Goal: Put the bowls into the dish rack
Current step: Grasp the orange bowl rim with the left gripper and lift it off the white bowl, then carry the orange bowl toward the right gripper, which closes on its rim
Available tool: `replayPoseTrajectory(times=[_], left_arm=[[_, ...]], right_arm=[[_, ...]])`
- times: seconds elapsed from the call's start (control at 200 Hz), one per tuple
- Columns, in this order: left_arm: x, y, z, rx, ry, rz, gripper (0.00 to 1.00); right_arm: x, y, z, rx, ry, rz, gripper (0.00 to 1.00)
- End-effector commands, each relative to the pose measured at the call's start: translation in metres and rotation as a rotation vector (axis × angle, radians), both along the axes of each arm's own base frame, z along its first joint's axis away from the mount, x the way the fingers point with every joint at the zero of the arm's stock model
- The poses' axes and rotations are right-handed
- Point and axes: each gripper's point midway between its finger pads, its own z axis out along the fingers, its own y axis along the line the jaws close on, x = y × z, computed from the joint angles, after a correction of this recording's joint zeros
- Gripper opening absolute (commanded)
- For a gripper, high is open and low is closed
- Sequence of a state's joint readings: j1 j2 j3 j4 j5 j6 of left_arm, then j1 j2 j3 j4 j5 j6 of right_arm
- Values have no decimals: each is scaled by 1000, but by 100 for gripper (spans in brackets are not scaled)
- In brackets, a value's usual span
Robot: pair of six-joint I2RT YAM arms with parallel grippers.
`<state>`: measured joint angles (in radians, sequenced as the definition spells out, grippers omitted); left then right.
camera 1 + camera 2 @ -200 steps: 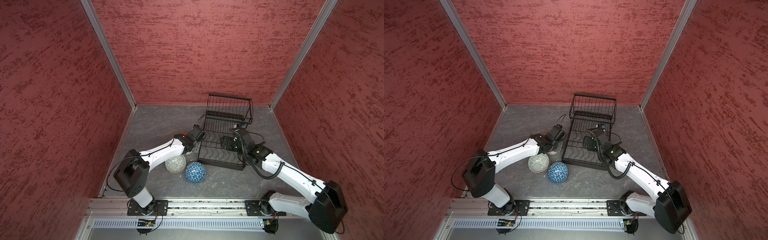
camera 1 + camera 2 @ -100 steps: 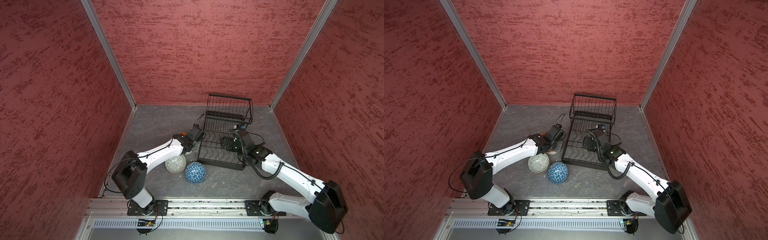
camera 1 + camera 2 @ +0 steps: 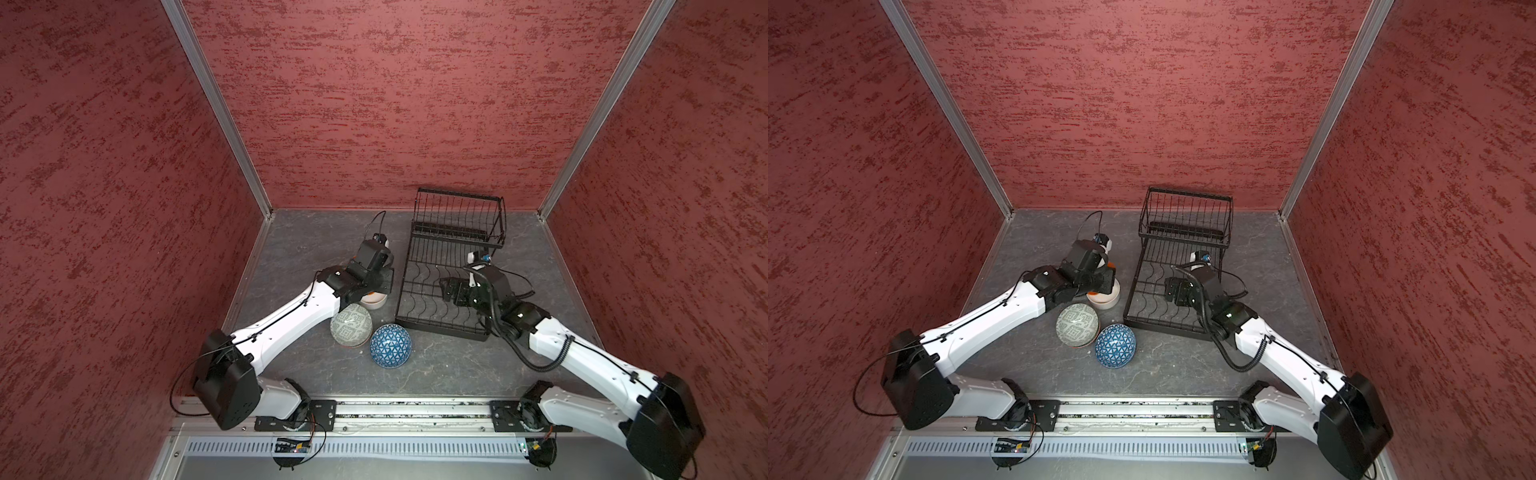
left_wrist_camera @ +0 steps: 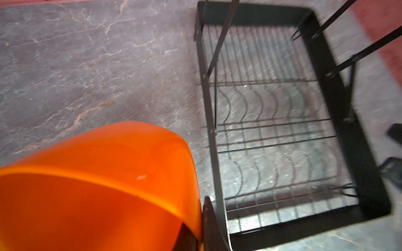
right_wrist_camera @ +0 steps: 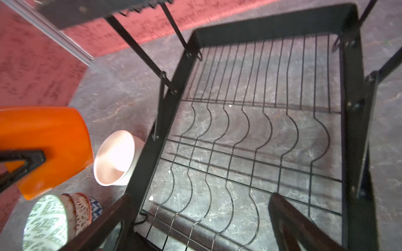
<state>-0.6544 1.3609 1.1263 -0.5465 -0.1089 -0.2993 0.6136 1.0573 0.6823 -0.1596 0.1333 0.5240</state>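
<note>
Two patterned bowls, a grey-green bowl (image 3: 351,330) and a blue bowl (image 3: 390,346), lie open side up on the table (image 3: 316,232) in both top views, near the dish rack (image 3: 440,331), whose base holds no bowl. The right gripper (image 3: 451,289) hovers over that base, and a white bowl (image 3: 1109,302) sits just beside the rack's left rail. The left wrist view shows the left gripper (image 4: 199,230) clamped on the wall of the orange bowl (image 4: 108,173), held tilted just outside that rail. The right wrist view shows the right gripper's fingers (image 5: 293,221) spread wide and empty above the wavy dividers. Loading looks barely begun, with the first bowl in the air. The next move likely calls for carrying it over the rail and standing it on edge in a divider slot.
</note>
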Motion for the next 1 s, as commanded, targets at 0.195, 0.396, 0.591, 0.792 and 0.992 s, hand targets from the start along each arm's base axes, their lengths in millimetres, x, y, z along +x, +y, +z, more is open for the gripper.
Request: replayPoseTrajectory(times=[0.195,0.396,0.591,0.792,0.992], left_arm=[[-6,-36,52,-313,3,-139,0],[-5,-57,70,-466,37,-199,0],[-1,-81,81,-573,68,-265,0],[-1,-98,81,-608,90,-298,0],[-3,-108,79,-619,113,-319,0]], right_arm=[[-26,31,65,127,-179,250,99],[-43,52,75,195,-167,404,99],[-49,56,70,204,-134,434,99],[-49,62,68,234,-134,451,99],[-42,67,64,231,-123,454,99]])
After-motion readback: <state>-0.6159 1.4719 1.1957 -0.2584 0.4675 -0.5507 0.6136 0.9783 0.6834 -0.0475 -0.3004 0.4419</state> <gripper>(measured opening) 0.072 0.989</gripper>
